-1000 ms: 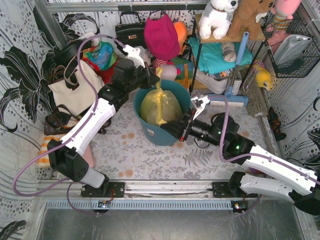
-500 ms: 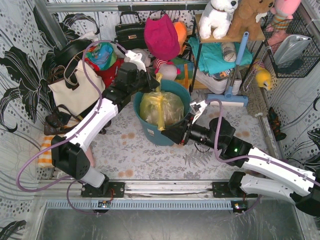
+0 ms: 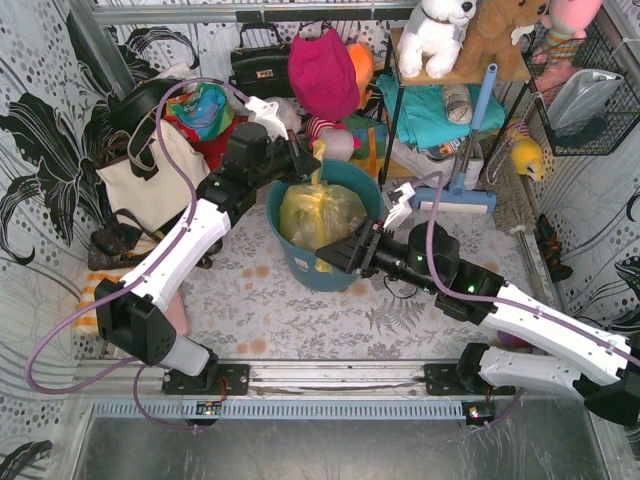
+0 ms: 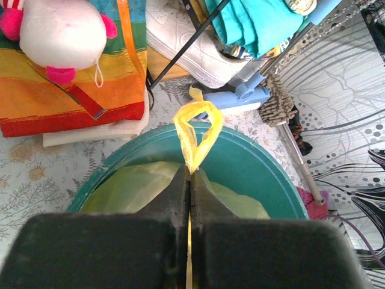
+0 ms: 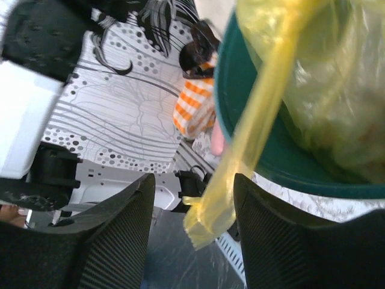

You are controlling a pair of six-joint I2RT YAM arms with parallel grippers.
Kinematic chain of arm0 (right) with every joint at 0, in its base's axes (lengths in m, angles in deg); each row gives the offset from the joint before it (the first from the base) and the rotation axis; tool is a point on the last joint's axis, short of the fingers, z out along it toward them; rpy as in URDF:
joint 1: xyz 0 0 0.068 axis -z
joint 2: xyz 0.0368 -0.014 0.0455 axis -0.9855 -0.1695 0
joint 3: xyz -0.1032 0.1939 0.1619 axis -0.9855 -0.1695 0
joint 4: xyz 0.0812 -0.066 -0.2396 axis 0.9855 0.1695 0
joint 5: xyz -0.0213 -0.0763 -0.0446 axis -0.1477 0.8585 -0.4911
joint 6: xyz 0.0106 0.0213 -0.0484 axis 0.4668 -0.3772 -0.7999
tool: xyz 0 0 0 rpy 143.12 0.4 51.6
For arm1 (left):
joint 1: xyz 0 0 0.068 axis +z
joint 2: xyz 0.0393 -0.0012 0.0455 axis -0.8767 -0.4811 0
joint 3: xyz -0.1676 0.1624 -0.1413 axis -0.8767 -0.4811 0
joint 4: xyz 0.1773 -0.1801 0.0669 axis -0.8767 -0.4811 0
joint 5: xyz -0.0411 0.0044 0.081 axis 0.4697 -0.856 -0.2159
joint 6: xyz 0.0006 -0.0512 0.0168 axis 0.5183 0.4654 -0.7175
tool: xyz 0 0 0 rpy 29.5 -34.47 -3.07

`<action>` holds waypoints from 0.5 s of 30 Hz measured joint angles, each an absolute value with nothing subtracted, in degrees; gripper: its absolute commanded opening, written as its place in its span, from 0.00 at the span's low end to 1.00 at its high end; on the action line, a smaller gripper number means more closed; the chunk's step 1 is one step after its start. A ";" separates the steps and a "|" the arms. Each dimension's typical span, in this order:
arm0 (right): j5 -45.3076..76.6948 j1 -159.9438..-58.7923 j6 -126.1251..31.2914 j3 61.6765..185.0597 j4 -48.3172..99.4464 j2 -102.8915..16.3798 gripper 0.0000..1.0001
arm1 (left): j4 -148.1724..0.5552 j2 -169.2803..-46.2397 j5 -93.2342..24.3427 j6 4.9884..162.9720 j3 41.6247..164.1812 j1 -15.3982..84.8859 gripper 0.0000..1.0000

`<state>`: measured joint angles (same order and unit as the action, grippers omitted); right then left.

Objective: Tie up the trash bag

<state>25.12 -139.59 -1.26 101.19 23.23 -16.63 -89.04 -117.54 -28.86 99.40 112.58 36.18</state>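
Note:
The trash bag (image 3: 320,212) is yellow-green and sits inside the teal bin (image 3: 372,205). My left gripper (image 3: 302,160) is over the bin's far rim, shut on a twisted yellow tail of the bag. In the left wrist view that tail makes a small loop (image 4: 197,127) just beyond the closed gripper (image 4: 189,173), with the bag (image 4: 126,188) below. My right gripper (image 3: 335,256) is at the bin's near rim and stands open. In the right wrist view a second yellow strip (image 5: 243,159) hangs loose between the right gripper (image 5: 192,195) fingers, touching neither pad.
A cream tote bag (image 3: 150,180) stands left of the bin, with a black handbag (image 3: 262,65) and a red hat (image 3: 322,70) behind. A shelf with plush toys (image 3: 440,30) and a blue mop (image 3: 465,150) stand at the back right. A white shoe (image 4: 186,42) lies beyond the bin.
My right gripper has opened and let go of the yellow strip, which now hangs free between its fingers. The right arm has shifted slightly left. The left gripper stays shut on its tail.

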 measured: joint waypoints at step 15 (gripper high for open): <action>23.37 -139.59 8.60 101.21 28.30 -19.60 0.48 | -88.32 -117.48 -24.14 101.44 112.66 36.18 0.00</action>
